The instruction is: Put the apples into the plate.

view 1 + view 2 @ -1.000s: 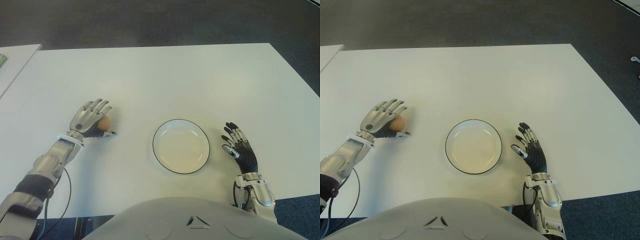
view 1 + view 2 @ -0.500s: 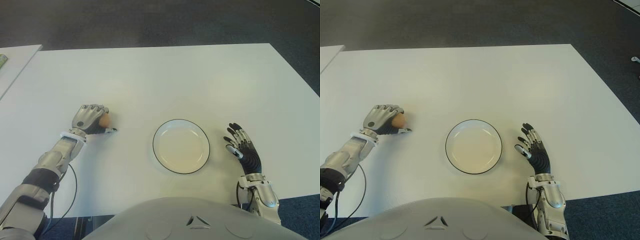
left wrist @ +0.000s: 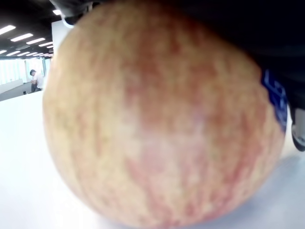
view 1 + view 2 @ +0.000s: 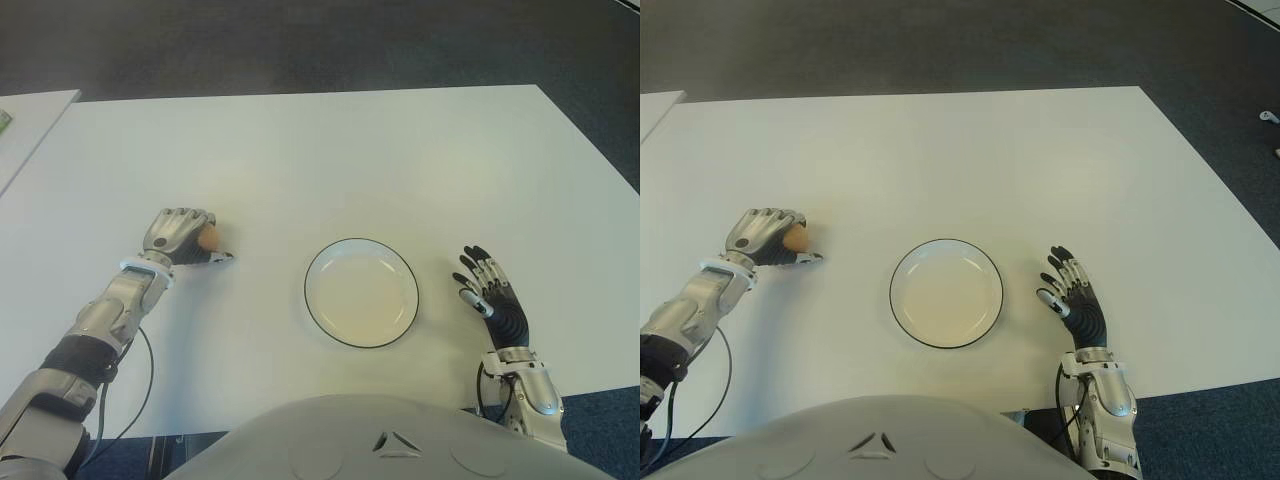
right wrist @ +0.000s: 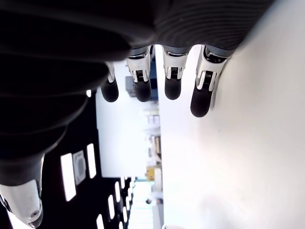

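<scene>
White tabletop carries everything, with the robot's grey torso at the near edge. Nearest on the right, the right hand shows just beside the round white plate with a thin black rim, fingers spread and holding nothing. The plate sits centrally, bare inside.

On the left and slightly farther out, the left hand has its fingers curled down over a small round red-and-yellow streaked apple, which is low against the table. In the left wrist view the apple fills the frame under the palm, its underside apparently touching the white surface.

Judged from its looks, the apple is firm, smooth-skinned and fairly light; being round, it could roll or slip if gripped only at the top, so fingers wrapping round its widest part with the thumb opposite seem the safer hold. Bare table lies between apple and plate, and nothing blocks the way. A second white table edge shows at far left.
</scene>
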Robot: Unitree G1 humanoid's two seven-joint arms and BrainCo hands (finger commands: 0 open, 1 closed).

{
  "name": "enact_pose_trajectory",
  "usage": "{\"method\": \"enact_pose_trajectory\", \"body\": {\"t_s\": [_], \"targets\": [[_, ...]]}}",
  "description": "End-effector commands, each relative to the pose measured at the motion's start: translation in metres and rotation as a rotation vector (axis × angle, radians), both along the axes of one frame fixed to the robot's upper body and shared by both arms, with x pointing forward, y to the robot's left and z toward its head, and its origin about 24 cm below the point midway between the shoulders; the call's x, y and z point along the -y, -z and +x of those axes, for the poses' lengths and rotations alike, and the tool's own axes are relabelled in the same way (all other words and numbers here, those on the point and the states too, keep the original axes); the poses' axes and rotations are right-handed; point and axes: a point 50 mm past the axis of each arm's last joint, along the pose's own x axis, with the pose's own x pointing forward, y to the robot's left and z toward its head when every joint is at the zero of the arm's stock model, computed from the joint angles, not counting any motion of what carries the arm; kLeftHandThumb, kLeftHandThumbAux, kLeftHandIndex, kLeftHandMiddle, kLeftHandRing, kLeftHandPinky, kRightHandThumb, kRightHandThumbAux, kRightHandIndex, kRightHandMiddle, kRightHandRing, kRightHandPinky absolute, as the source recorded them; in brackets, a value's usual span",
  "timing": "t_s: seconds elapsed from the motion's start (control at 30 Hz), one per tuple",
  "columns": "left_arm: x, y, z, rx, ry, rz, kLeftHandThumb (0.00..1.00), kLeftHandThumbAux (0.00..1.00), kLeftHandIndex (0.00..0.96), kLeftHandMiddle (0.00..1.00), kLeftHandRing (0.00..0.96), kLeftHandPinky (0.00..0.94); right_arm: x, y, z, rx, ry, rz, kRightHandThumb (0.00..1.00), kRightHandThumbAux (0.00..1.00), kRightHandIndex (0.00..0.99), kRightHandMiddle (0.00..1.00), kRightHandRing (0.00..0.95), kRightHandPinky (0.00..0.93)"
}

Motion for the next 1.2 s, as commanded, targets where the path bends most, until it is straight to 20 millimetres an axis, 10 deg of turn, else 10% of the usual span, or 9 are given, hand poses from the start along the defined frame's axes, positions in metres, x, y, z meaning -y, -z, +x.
{"method": "enact_pose_trajectory", "body": {"t_s": [0.03,0.3,0.8,1.2], "targets": [[0.006,0.032,-0.029,-0.203,0.013,0.000,0.737,0.693,0.444,0.831,0.812,0.784,0.002,0.021,-0.015,-0.129,0.034,0.032,0.210,0.644,0.065,0.064,0.028,0.066],[0.007,0.029,-0.029,-0.208,0.007,-0.018,0.736,0.692,0.444,0.835,0.807,0.673,0.003,0.020,-0.013,-0.102,0.064,0.050,0.241,0.626,0.092,0.098,0.058,0.083],[0.014,0.013,-0.027,-0.160,0.027,-0.060,0.738,0.694,0.444,0.828,0.812,0.793,0.005,0.021,-0.013,-0.090,0.084,0.061,0.252,0.619,0.133,0.132,0.086,0.105],[0.046,-0.097,-0.009,0.168,0.166,-0.142,0.740,0.694,0.444,0.813,0.789,0.724,0.005,0.025,-0.013,-0.103,0.081,0.068,0.263,0.621,0.161,0.133,0.089,0.119]]}}
